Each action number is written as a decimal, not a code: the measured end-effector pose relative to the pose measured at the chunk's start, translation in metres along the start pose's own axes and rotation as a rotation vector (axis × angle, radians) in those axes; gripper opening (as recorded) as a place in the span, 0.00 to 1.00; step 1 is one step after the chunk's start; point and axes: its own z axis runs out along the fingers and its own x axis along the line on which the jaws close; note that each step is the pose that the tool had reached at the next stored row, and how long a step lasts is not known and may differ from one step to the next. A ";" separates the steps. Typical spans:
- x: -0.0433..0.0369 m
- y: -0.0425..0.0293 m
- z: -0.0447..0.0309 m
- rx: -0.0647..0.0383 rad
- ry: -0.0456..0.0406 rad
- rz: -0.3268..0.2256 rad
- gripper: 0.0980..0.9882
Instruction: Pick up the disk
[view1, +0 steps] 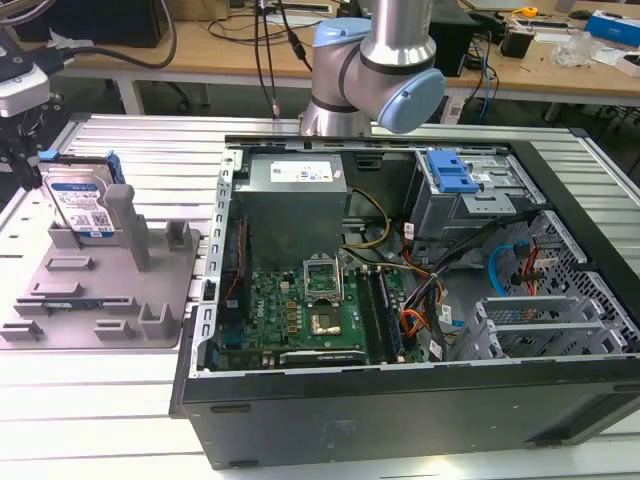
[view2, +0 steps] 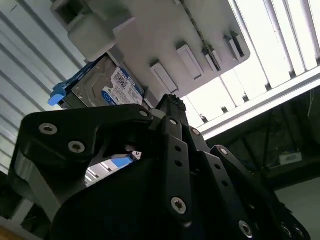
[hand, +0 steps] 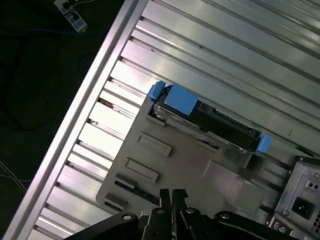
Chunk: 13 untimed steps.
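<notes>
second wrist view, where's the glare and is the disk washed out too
Second wrist view: the table slats blow out to white, while the disk is evenly lit. First wrist view: the slats glare too and the disk looks dark.

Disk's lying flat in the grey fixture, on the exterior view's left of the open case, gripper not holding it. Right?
Not quite: the disk stands on edge in the grey fixture, not flat, as the exterior view shows. The rest holds: it is on that view's left of the open case, and the gripper is not holding it.
</notes>
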 end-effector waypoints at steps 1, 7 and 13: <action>0.0000 0.0000 0.0000 0.000 0.0007 -0.018 0.08; 0.0000 0.0000 0.0004 0.000 0.0063 -0.162 0.43; 0.0000 0.0000 0.0009 0.000 0.0118 -0.306 0.43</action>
